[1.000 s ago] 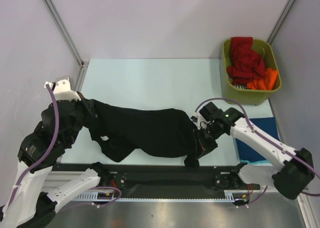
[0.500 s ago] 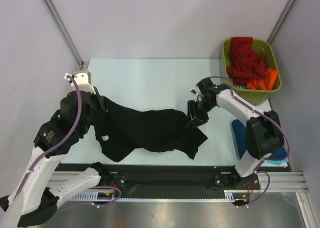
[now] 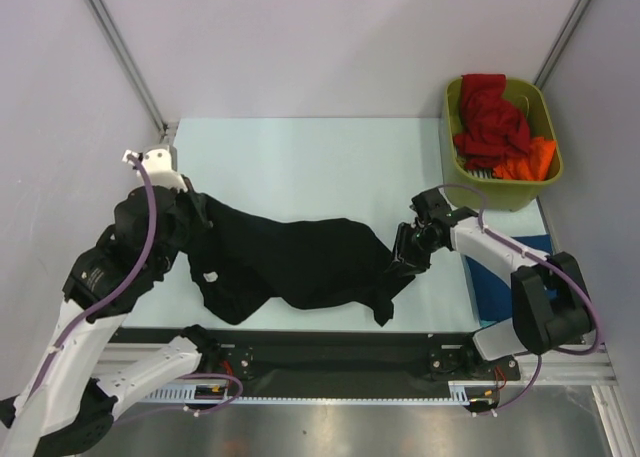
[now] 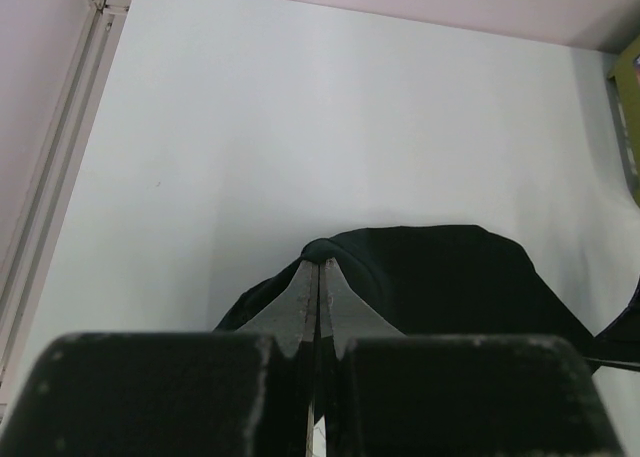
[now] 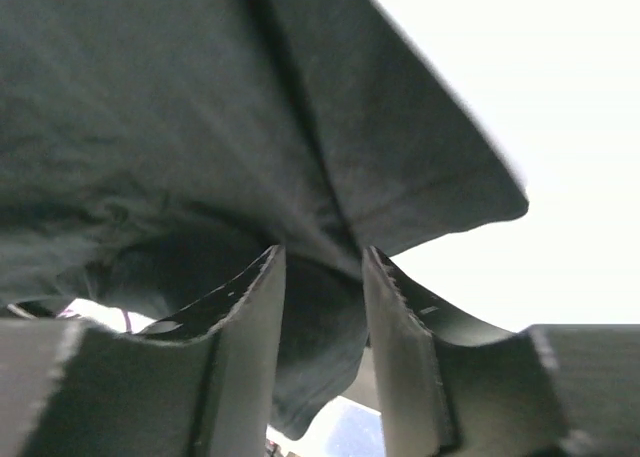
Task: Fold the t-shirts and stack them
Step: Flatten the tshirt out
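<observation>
While spreading the soft black cloth t-shirt [image 3: 290,262] over the pale table [image 3: 300,167], near side: pinched tight in the left gripper [image 4: 318,269], under the open right gripper [image 5: 322,259]. Next, seemingly: pull taut, lay flat.

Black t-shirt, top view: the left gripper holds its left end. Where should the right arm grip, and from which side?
The black t-shirt lies stretched left to right, so its bunched right end is the part, approached from the right side, opposite the left gripper. The right gripper sits there, its fingers open above the cloth.
</observation>
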Tool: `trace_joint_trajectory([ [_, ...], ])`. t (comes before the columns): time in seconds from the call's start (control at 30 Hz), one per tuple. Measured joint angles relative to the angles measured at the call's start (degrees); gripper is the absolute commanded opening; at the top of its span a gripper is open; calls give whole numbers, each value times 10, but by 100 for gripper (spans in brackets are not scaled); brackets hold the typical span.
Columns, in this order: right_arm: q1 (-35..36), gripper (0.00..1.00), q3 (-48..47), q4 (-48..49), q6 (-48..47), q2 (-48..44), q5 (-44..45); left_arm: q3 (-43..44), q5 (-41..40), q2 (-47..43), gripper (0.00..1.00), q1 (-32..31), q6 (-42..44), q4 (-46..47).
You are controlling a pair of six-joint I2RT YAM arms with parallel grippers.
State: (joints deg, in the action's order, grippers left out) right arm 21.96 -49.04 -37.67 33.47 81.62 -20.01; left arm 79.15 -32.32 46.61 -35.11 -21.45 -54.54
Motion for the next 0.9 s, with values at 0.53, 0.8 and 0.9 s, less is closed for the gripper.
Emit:
trace_joint_trajectory([
  [0.53, 0, 34, -135, 22, -23, 202, 122, 0, 11, 60, 0, 1, 10, 25],
  [0.8, -23, 49, -328, 19, -114, 297, 246, 0, 32, 72, 0, 13, 11, 31],
  [0.9, -26, 55, -305, 6, -125, 237, 243, 0, 46, 78, 0, 18, 11, 31],
])
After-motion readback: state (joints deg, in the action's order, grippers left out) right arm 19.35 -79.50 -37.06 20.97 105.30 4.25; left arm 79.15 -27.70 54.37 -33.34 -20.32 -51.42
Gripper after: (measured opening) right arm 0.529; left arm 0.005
